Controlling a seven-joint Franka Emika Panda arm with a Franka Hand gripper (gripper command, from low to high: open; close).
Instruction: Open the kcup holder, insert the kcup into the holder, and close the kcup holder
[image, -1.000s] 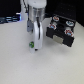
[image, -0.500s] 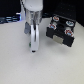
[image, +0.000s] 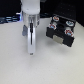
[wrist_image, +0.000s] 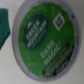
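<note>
1. Arm (image: 29, 10) comes down near-vertical from the top of the exterior view, white wrist body up high, hand (image: 31, 51) pointing straight at the bench (image: 20, 70).
2. Hand sits low over the bench, around mid-bench, toward the exterior view's left of the kcup holder.
3. Fingers (image: 31, 42) read as one long pale blur reaching to the bench surface; cannot tell whether the hand is open or closed.
4. Kcup (wrist_image: 47, 37) fills the wrist view: round green foil lid with white rim, white print on it, seen straight from above and very close under the hand.
5. In the exterior view the kcup itself is too blurred to pick out at the fingertips; contact with the hand can't be judged.
6. Kcup holder (image: 61, 30) is a black box near the bench's far edge on the exterior view's right, a light patch on its front, well apart from the hand.
</note>
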